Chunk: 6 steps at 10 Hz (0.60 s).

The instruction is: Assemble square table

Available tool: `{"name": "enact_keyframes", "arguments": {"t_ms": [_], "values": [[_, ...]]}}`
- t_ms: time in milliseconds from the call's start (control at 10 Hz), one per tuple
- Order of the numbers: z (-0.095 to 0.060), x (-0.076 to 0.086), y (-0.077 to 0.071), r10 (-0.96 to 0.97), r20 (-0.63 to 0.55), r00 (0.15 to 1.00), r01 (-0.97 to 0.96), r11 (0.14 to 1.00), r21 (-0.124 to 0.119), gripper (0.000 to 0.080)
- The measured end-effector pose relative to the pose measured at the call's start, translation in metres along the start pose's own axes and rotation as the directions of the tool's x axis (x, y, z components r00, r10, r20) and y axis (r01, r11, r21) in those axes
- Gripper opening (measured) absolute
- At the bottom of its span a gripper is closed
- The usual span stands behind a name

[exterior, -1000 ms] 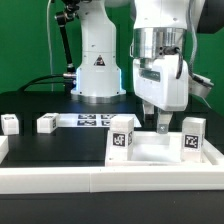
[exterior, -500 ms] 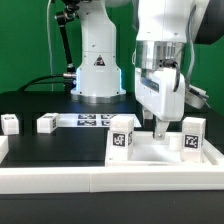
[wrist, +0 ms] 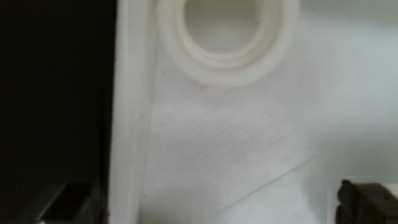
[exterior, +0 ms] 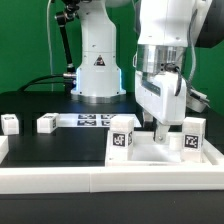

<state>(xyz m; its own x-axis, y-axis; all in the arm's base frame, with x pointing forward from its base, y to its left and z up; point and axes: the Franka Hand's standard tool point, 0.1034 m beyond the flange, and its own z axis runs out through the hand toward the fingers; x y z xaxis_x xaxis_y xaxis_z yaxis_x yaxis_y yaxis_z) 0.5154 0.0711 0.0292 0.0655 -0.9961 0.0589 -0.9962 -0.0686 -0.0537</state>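
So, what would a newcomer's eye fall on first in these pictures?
The big white arm hangs with open jaws over the white tabletop, on the exterior view's right. Two tagged legs stand on it, and two loose legs sit at the exterior view's left.

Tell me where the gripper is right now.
On the exterior view's right, the open gripper hangs just over the tabletop, between the centre leg and the far-right leg.
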Motion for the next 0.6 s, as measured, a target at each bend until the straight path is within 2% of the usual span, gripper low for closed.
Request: {"name": "enact_keyframes", "arguments": {"t_ms": [100,200,600], "values": [[0.003,0.002,0.006,-0.001,-0.015,1.000,0.002,1.000,0.015,0.0649],[0.007,0.004,0.014,0.004,-0.023,1.000,-0.003,1.000,0.020,0.0649],[0.013,0.012,0.022,0.001,-0.040,0.999,0.000,1.000,0.023,0.0649]]}}
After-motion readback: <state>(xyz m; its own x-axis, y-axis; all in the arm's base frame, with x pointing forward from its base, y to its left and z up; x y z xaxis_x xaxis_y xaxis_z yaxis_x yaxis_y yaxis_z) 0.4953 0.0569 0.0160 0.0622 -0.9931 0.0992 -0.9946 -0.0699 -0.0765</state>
